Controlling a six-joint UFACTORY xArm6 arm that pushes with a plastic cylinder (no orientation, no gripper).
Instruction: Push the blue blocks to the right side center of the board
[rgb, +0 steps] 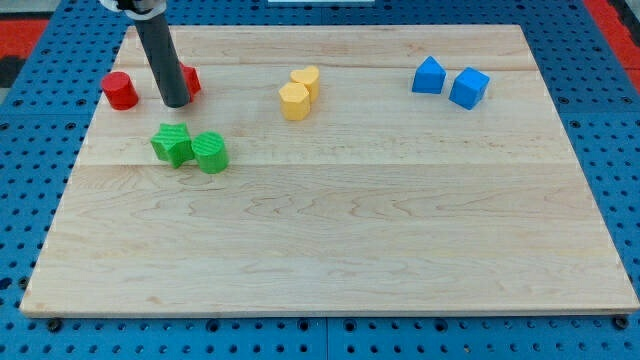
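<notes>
Two blue blocks, a blue triangular block (428, 76) and a blue cube (469, 88), sit side by side in the frame's upper right. My tip (176, 102) rests at upper left, grasping nothing, between the red cylinder (120, 91) and a partly hidden red block (190, 78).

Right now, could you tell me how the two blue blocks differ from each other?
The left blue block sits slightly nearer the view's top; the right blue block sits a little lower and closer to the board's right edge. The left one shows a peaked top, while the right one looks like a cube turned corner-on. Both are the same blue, similar in size, side by side near the top right, far from my tip, which is by the red blocks.
</notes>
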